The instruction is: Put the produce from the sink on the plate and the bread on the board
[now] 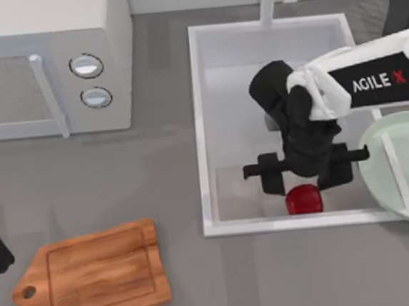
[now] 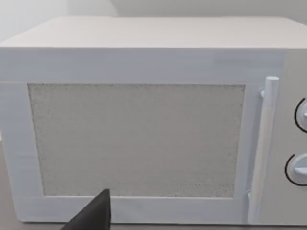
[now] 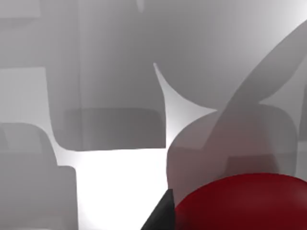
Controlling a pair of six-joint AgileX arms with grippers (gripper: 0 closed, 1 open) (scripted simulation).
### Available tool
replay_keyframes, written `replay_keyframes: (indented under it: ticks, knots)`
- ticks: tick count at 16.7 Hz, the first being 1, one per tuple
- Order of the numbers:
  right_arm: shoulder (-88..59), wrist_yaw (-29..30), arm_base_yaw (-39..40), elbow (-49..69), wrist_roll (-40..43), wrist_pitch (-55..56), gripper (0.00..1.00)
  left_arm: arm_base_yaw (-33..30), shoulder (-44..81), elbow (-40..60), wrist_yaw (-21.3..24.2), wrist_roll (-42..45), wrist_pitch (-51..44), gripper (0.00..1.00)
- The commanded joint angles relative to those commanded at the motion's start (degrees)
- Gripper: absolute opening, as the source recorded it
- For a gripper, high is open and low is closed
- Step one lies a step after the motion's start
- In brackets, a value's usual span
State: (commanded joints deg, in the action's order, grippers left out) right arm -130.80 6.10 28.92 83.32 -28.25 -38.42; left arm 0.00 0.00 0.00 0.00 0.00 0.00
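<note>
Produce not yet lifted from the sink.
Top view: right end effector, fingers apart, straddles the produce in the sink; plate and board bare. Left wrist view: microwave. Right wrist view: produce close.

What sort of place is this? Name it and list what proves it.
Most likely a rendered kitchen counter: a boxy white microwave with two dials, a rectangular white sink with raised rim, and a brown wooden cutting board with a handle hole on the grey worktop.
</note>
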Motion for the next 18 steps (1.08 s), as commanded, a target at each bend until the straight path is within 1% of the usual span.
replay_keyframes:
  ticks: [3,7,9,15,18]
  knots:
    - [1.9,0.0,0.0,2.4,0.0,-4.2,0.0,0.0,0.0,0.0,0.0,0.0,0.0,1.0]
    - [6.8,-0.1,0.0,7.4,0.1,-15.1,0.0,0.0,0.0,0.0,0.0,0.0,0.0,1.0]
    - [8.7,-0.1,-0.1,9.0,0.2,-18.0,0.0,0.0,0.0,0.0,0.0,0.0,0.0,1.0]
    - [9.6,-0.2,-0.4,9.7,0.4,-18.5,0.0,0.0,0.0,0.0,0.0,0.0,0.0,1.0]
    - [12.0,-0.8,-2.8,10.3,2.7,-19.9,0.0,0.0,0.0,0.0,0.0,0.0,0.0,1.0]
